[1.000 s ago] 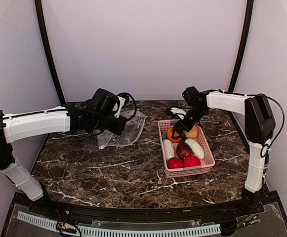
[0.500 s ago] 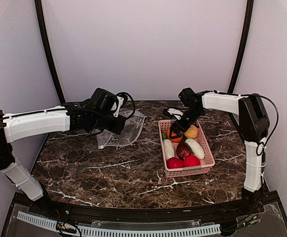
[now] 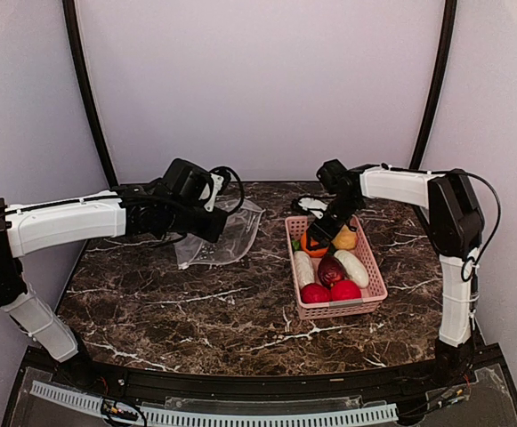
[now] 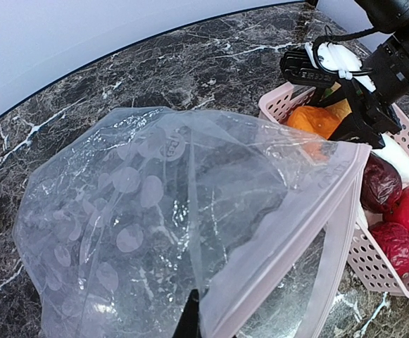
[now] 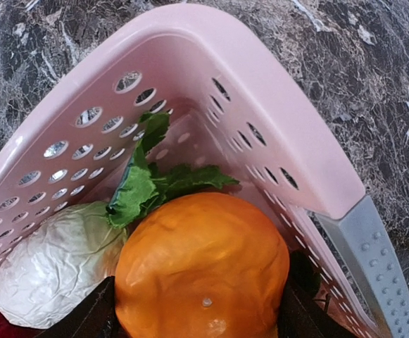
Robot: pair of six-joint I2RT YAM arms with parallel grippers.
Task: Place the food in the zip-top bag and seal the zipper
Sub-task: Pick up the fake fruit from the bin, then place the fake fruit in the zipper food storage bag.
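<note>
Toward the table's back edge, left of centre, the left gripper (image 3: 217, 231) is clamped tight on the mouth edge of the zip-top bag (image 4: 141, 211). It holds the zipper (image 4: 281, 239) raised, probably so the bag gapes toward the pink basket (image 3: 338, 312). All the food lies in that basket, right of centre. There the right gripper (image 3: 316, 237) reaches into the far corner, its jaws partly spread astride the orange ball (image 5: 204, 267), beside a green leaf (image 5: 144, 186). Whether the jaws already pinch it, I cannot tell.
</note>
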